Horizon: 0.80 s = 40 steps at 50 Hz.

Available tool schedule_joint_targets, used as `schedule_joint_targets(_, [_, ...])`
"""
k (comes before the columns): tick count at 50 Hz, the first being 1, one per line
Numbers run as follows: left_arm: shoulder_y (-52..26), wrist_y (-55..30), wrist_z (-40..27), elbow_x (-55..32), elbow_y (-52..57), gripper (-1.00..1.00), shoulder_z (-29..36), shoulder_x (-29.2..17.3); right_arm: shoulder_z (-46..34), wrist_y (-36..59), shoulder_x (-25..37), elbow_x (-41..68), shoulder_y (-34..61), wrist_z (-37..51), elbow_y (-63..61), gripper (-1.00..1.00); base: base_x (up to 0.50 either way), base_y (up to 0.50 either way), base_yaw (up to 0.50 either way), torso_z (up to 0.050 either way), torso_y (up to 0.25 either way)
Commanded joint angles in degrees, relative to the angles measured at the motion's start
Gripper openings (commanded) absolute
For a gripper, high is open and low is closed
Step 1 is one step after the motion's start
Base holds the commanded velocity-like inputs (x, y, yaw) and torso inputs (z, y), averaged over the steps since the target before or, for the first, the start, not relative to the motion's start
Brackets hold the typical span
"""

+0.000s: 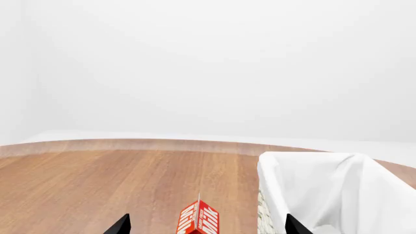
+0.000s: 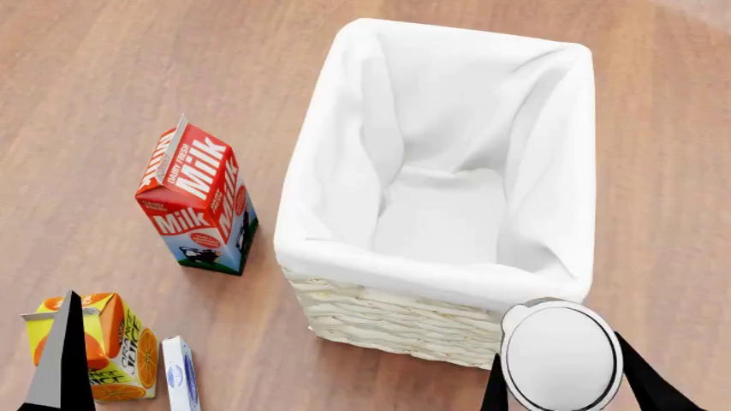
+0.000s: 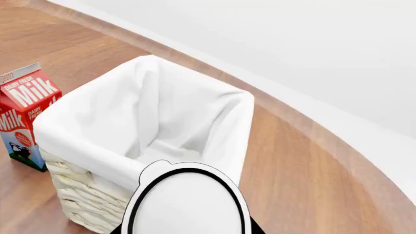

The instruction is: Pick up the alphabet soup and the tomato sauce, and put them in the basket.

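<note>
The right gripper [image 2: 562, 377] is clamped on a can [image 2: 561, 356], only its silver lid showing, so which one is unclear, just short of the basket [image 2: 389, 321] near edge; the basket looks empty. The left gripper [image 1: 206, 226] hangs apart

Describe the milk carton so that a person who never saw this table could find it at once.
Find the big cream wicker basket with the white cloth liner. In the head view, the milk carton stands upright just left of it. It is red with "Milk" in white letters, unlike the orange juice carton nearer the robot.
</note>
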Motion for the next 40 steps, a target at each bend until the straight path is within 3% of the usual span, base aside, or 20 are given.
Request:
schedule_joint_targets(1, [0.08, 0.85, 0.26, 0.15, -0.75, 1.00, 0.18, -0.12, 4.63, 4.76, 1.97, 7.49, 9.21, -3.50, -0.51, -1.00, 0.00, 0.00, 0.00, 0.000, 0.000])
schedule_joint_targets(26, [-0.06, 1.11, 0.00, 0.11, -0.94, 1.00, 0.56, -0.40, 11.69, 12.94, 1.18, 20.67, 21.52, -8.56, 2.65, -1.00, 0.00, 0.00, 0.00, 0.000, 0.001])
schedule_joint_targets(40, [-0.16, 1.45, -0.21, 0.01, -1.01, 1.00, 0.71, -0.72, 16.65, 19.00, -3.08, 30.68, 29.99, -12.97, 8.12, -1.00, 0.00, 0.00, 0.00, 0.001, 0.000])
